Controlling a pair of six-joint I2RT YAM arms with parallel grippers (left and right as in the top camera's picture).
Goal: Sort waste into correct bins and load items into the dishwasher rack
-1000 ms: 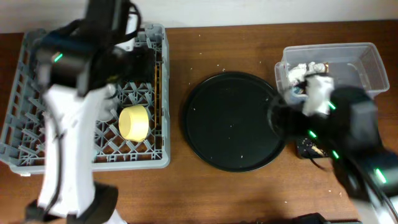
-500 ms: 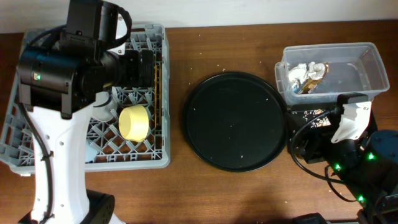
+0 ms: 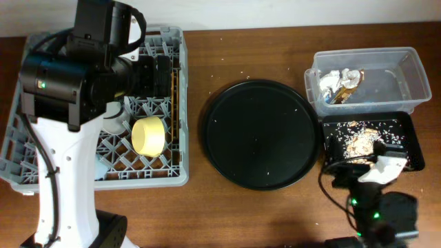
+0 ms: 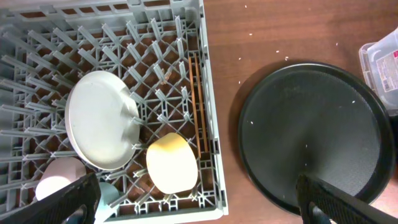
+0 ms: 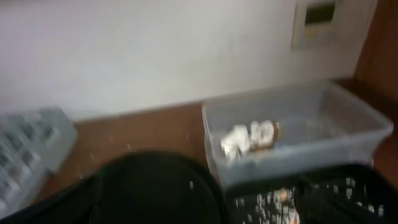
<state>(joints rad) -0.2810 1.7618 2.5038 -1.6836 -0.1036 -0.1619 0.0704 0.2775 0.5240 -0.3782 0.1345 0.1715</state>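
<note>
The grey dishwasher rack (image 3: 27,148) holds the pale plate (image 4: 102,127), yellow bowl (image 3: 148,136), chopsticks (image 4: 198,102), pink cup (image 4: 59,177) and blue cup (image 4: 111,193). My left gripper (image 4: 205,208) hangs high above the rack, open and empty. The clear tub (image 3: 406,76) holds the white napkin (image 3: 329,81) and the wrapper (image 3: 348,81). The shallow black tray (image 3: 400,127) in front of it holds brown food scraps (image 3: 358,141). My right arm (image 3: 377,207) sits at the table's front edge. My right gripper (image 5: 199,211) looks open and empty; that view is blurred.
The big round black tray (image 3: 260,134) lies between the rack and the bins, with a few crumbs on it. Loose crumbs dot the wooden table near the tub. A pale wall runs behind the table.
My right arm has pulled back from the bins toward the front edge, uncovering the shallow black tray and its scraps. The left arm settled above the rack and has held still since.
</note>
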